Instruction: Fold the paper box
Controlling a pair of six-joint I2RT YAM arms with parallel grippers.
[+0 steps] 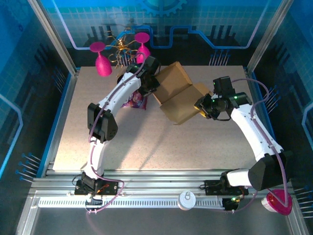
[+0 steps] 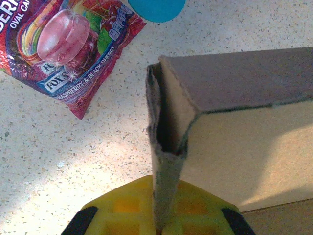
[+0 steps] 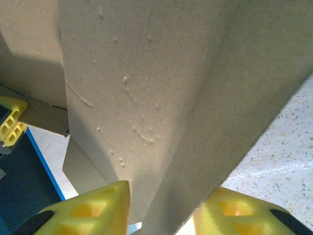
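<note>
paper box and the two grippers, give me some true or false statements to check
1. The left gripper is pinching a folded edge of the paper box. True.
2. The purple snack packet lies inside the box. False: it lies on the table, beside the box's left end.
3. The right gripper has a finger on either side of a cardboard panel. True.
4. The box lies as one flat sheet. False: its panels are bent up at angles, and the left wrist view shows a formed corner.
</note>
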